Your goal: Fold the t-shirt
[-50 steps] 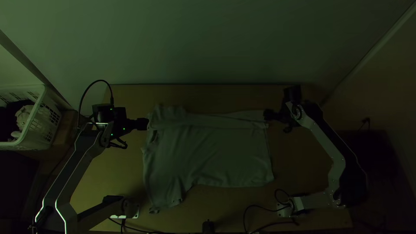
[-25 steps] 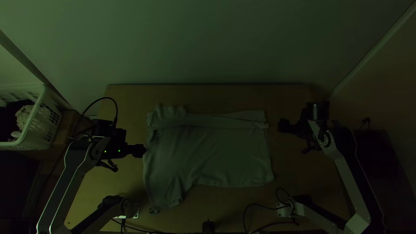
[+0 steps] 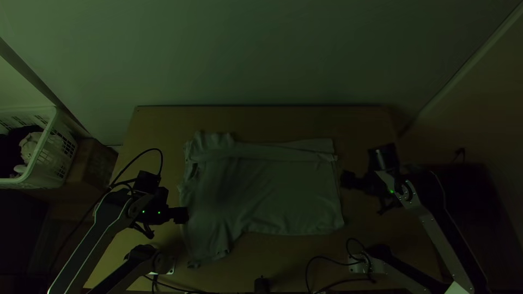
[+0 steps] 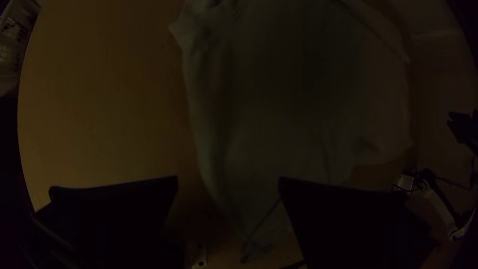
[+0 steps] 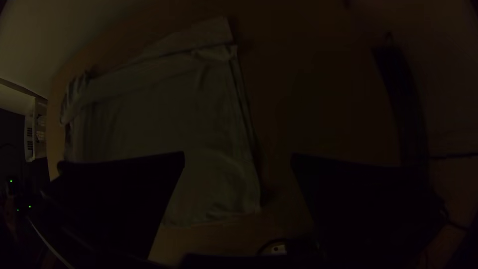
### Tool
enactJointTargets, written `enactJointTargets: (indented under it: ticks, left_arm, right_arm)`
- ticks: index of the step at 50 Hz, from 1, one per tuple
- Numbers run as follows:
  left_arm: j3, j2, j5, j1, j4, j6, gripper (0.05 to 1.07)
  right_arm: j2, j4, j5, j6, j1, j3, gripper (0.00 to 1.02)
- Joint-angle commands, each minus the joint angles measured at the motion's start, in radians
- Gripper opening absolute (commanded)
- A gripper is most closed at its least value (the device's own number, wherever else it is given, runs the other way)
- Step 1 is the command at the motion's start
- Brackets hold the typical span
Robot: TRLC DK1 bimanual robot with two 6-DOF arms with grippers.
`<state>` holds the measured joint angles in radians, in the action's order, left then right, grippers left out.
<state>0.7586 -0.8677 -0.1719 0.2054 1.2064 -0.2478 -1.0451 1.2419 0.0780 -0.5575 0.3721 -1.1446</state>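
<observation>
So the washed-out grey-green fabric t-shirt (image 3: 272,190) is lying mostly spread across the middle of the light wooden table (image 3: 261,117). A long strip (image 3: 283,151) along its far side is lying folded over, the far left corner is bunching up in little ruffles (image 3: 212,141), and a wrinkly flap (image 3: 210,245) is sticking out toward the near edge at the left.

The left gripper with wide flat black fingers (image 3: 186,215) is hovering around the shirt's left edge, about level with the lower half. Going by its wrist view, the left gripper (image 4: 228,179) is holding its fingers wide apart. The matching black right gripper (image 3: 343,178) is sitting just beside the shirt's right edge, and in its own wrist view the right gripper (image 5: 238,154) is also keeping its fingers well spread, pinching nothing.

Compared with the earlier frames, the left one is sliding down along that left edge toward the near side. The right one was up at the far right corner, swung away from the cloth, and is now coming back in a bit, nearer the table's front. The shirt itself is staying put, same folds and all.

Off past the table's left side, a white plastic basket with slotted sides (image 3: 53,122) is holding some pale cloth (image 3: 30,146).
</observation>
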Motion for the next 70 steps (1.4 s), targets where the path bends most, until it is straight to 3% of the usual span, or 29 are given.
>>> enactJointTargets:
  ticks: [1,11,24,28,34,40,42,44,45,48,70]
  left_arm:
    - [-0.099,-0.065,-0.015,0.011,0.032,-0.099,1.02]
    - [-0.137,-0.094,-0.038,0.074,0.044,-0.169,1.02]
    - [-0.168,-0.131,-0.038,0.114,-0.024,-0.183,1.02]
    - [-0.182,-0.16,-0.031,0.129,-0.054,-0.186,1.01]
    - [-0.189,-0.209,-0.011,0.146,-0.1,-0.186,0.89]
    - [-0.189,-0.26,-0.008,0.17,-0.131,-0.177,0.89]
    - [-0.191,-0.28,-0.008,0.173,-0.13,-0.173,0.81]
    - [-0.182,-0.281,0.0,0.181,-0.143,-0.165,0.66]
    - [-0.179,-0.278,0.011,0.184,-0.154,-0.165,0.55]
    - [-0.17,-0.264,0.068,0.198,-0.174,-0.156,0.09]
    - [-0.042,-0.226,0.064,0.189,-0.176,-0.151,0.08]
  right_arm:
    - [-0.01,0.047,-0.02,-0.051,0.005,0.048,0.97]
    - [-0.024,0.056,-0.029,-0.05,0.002,0.086,0.97]
    - [-0.05,0.053,-0.032,-0.045,0.002,0.126,0.92]
    - [-0.064,0.05,-0.06,-0.033,0.002,0.161,0.92]
    - [-0.076,0.031,-0.08,-0.016,-0.002,0.2,0.86]
    - [-0.092,0.021,-0.106,-0.007,-0.013,0.224,0.85]
    - [-0.099,0.021,-0.112,-0.005,-0.013,0.232,0.85]
    - [-0.104,0.022,-0.116,-0.005,-0.013,0.243,0.85]
    - [-0.109,0.021,-0.121,-0.005,-0.013,0.247,0.85]
    - [-0.118,0.022,-0.132,-0.004,-0.012,0.263,0.85]
    - [-0.262,0.025,-0.167,0.019,0.007,0.356,0.81]
